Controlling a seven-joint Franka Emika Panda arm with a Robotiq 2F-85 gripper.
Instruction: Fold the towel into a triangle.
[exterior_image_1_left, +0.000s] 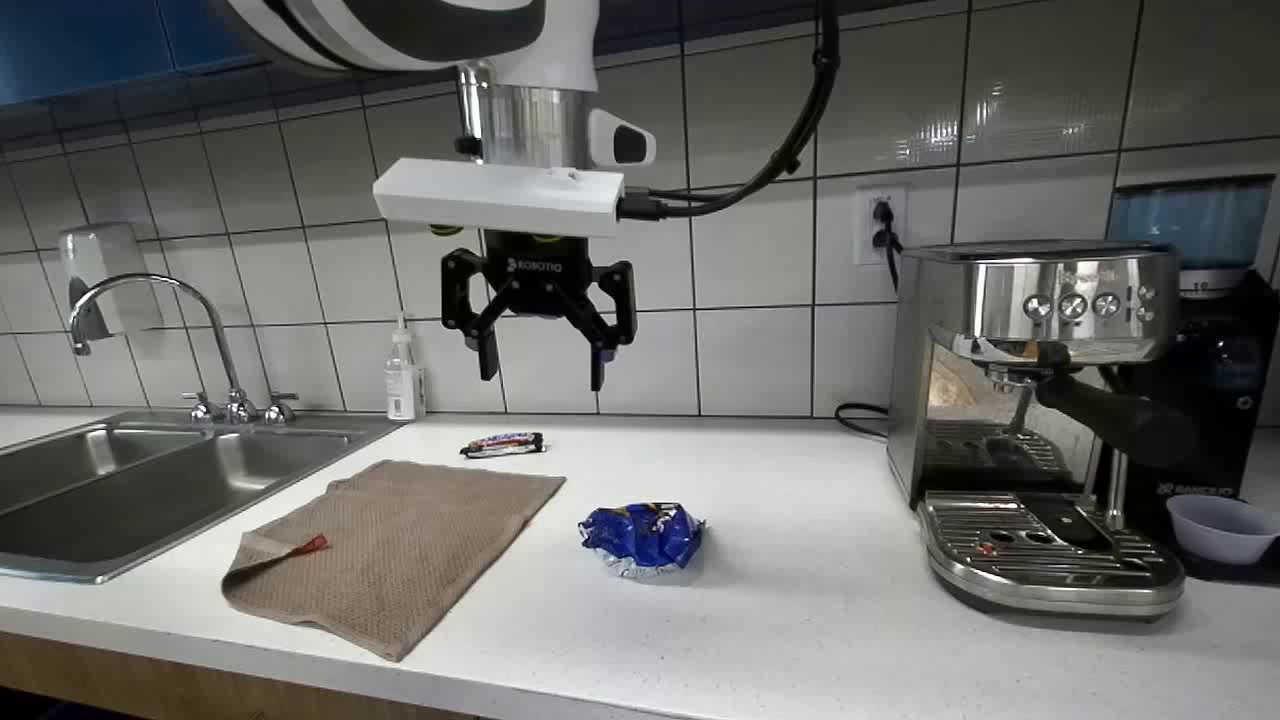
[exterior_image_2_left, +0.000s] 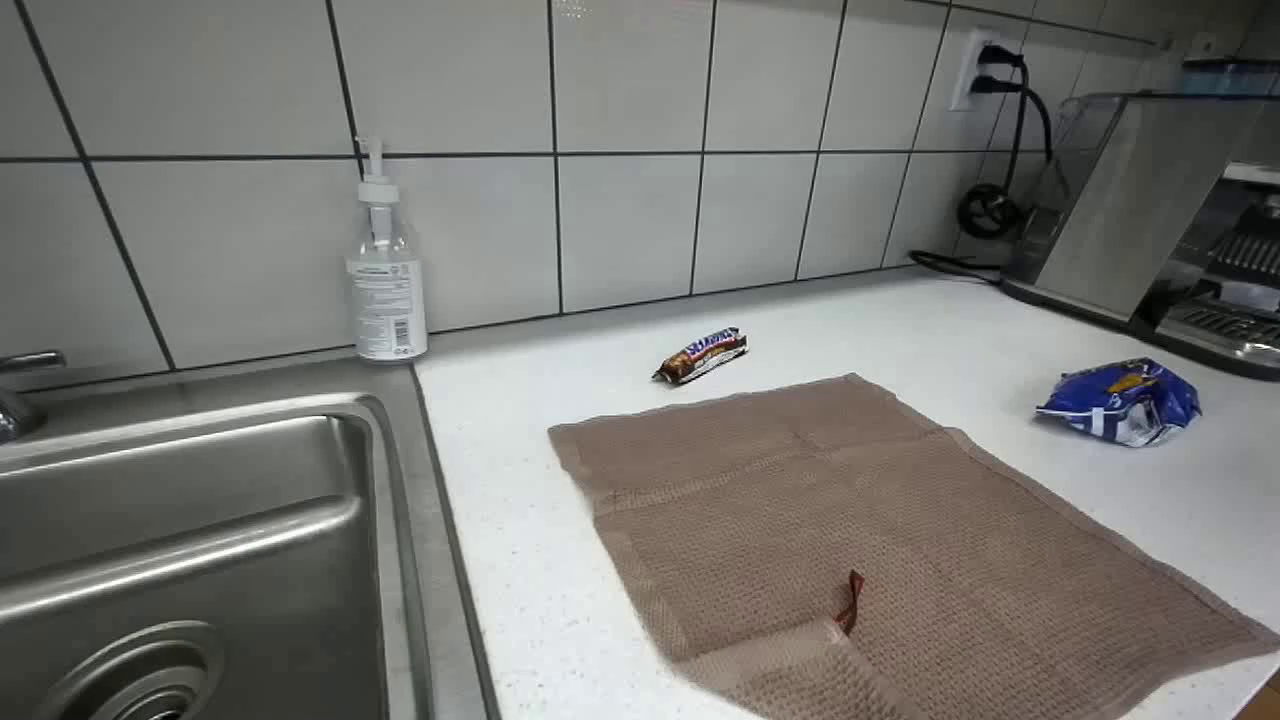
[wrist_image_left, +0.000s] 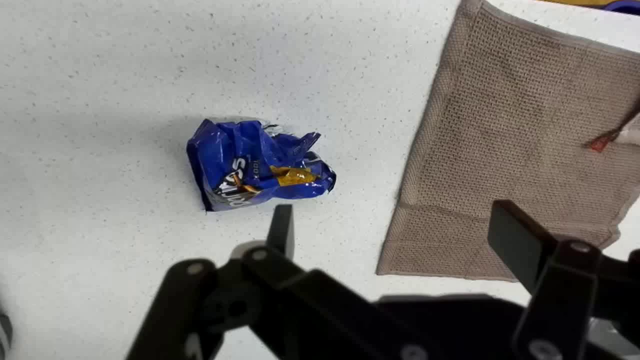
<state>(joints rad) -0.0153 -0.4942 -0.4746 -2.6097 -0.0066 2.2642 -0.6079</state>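
Note:
A brown woven towel (exterior_image_1_left: 420, 540) lies mostly flat on the white counter beside the sink. It also shows in an exterior view (exterior_image_2_left: 930, 510) and in the wrist view (wrist_image_left: 515, 135). One corner near the sink is turned over, with a small red tag (exterior_image_1_left: 312, 545) showing; the tag (exterior_image_2_left: 851, 603) lies on the towel. My gripper (exterior_image_1_left: 543, 375) is open and empty, pointing down high above the counter's back part. In the wrist view, a towel corner appears between the open fingers (wrist_image_left: 392, 227), far below them. The gripper is out of view in an exterior view.
A crumpled blue wrapper (exterior_image_1_left: 645, 540) lies right of the towel. A candy bar wrapper (exterior_image_2_left: 702, 355) lies behind the towel. A steel sink (exterior_image_1_left: 180, 500) is at left, with a soap bottle (exterior_image_1_left: 404, 375) behind. An espresso machine (exterior_image_1_left: 1040, 400) stands at right.

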